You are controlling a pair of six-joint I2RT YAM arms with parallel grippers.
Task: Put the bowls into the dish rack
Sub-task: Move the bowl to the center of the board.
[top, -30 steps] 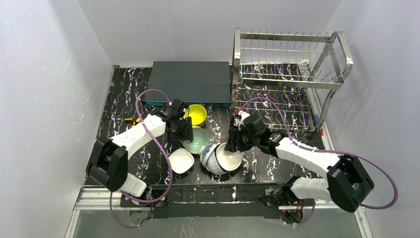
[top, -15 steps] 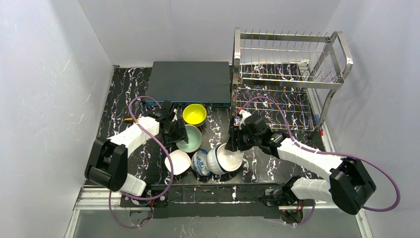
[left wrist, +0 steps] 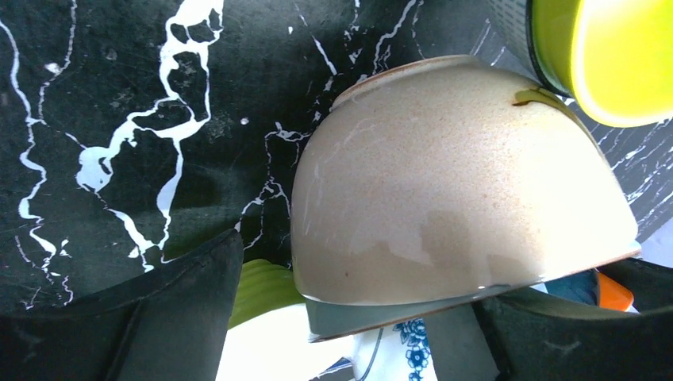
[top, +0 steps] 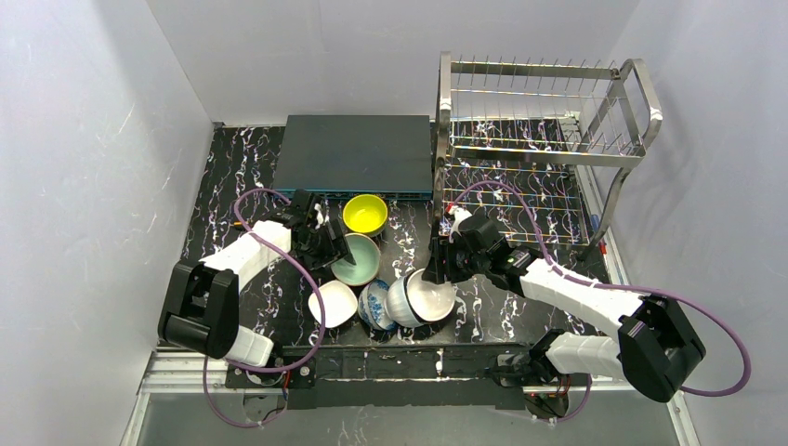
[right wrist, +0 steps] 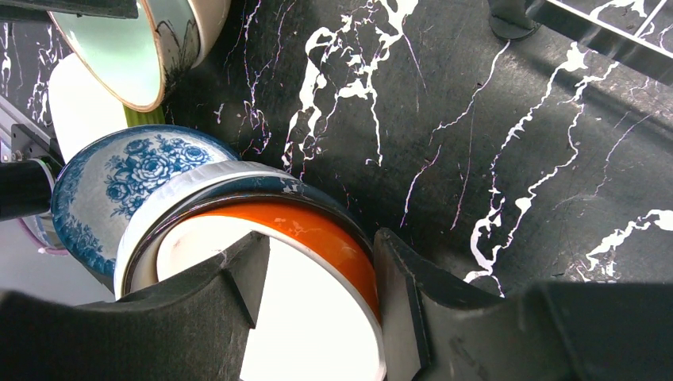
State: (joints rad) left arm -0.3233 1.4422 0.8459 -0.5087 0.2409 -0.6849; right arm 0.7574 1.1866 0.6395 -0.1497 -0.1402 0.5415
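a: what has changed in the last second?

b: the left gripper has pulled back to the left. it was over the pale green bowl and is now at that bowl's left rim. the bowl has slid a little left and is tipped, with its tan outside facing the wrist camera.

a: is it gripped?

b: i can't tell. the fingers stand on either side of it, and a gap shows at one of them.

a: and the other bowls?

b: the blue flowered bowl has come away from the orange-rimmed bowl it leaned on. it now lies between that one and the white bowl. the yellow bowl hasn't moved.

a: the right side?

b: the right gripper has stayed put. its jaws are apart astride the orange rim, one finger inside and one outside, not pinching.

a: where is everything?

b: the bowls are on the black marbled table, left of and nearer than the dish rack.
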